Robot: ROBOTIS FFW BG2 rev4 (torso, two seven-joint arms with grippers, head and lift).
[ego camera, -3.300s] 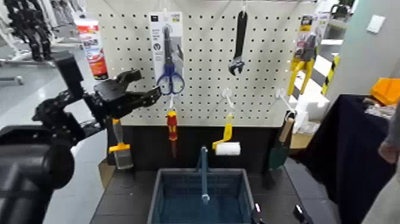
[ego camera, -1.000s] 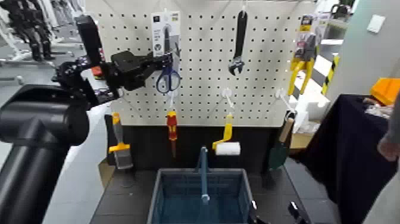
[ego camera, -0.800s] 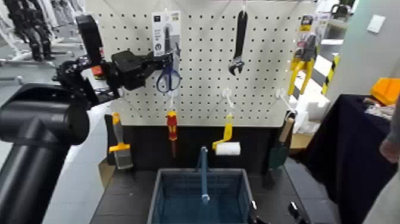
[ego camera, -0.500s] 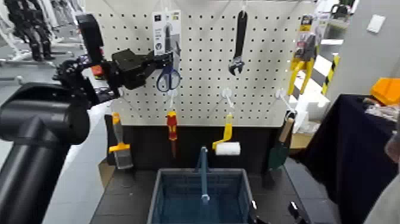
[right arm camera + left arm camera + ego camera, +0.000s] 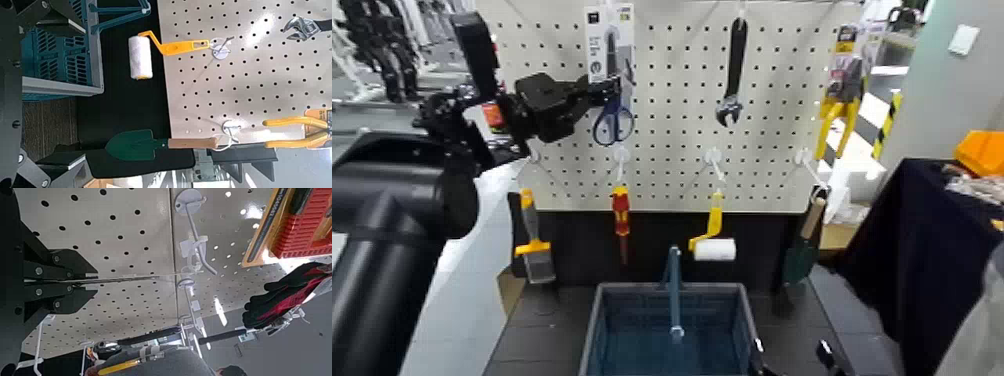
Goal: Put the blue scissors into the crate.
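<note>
The blue scissors [image 5: 612, 121] are fixed to a tall white card [image 5: 608, 40] that stands high against the pegboard [image 5: 772, 130]. My left gripper [image 5: 594, 96] reaches in from the left and is shut on the card just above the blue handle loops. In the left wrist view the card [image 5: 133, 279] shows edge-on as a thin line pinched between the fingers [image 5: 47, 270]. The blue-grey crate [image 5: 594, 330] with its central handle bar [image 5: 674, 295] stands below, at the table's front. My right gripper [image 5: 16, 102] is open and empty, parked low beside the crate [image 5: 55, 47].
On the pegboard hang a black wrench [image 5: 733, 70], a red-and-yellow screwdriver [image 5: 621, 215], a yellow paint roller [image 5: 714, 245], a scraper [image 5: 532, 250], a green trowel [image 5: 800, 255] and yellow-handled pliers [image 5: 840, 100]. The screwdriver's hook [image 5: 621, 155] sits under the scissors. A person's sleeve [image 5: 982, 335] shows at the right edge.
My left gripper closed in on the scissors card from the left, then rose with it. The card now sits higher on the board and slightly further left.
</note>
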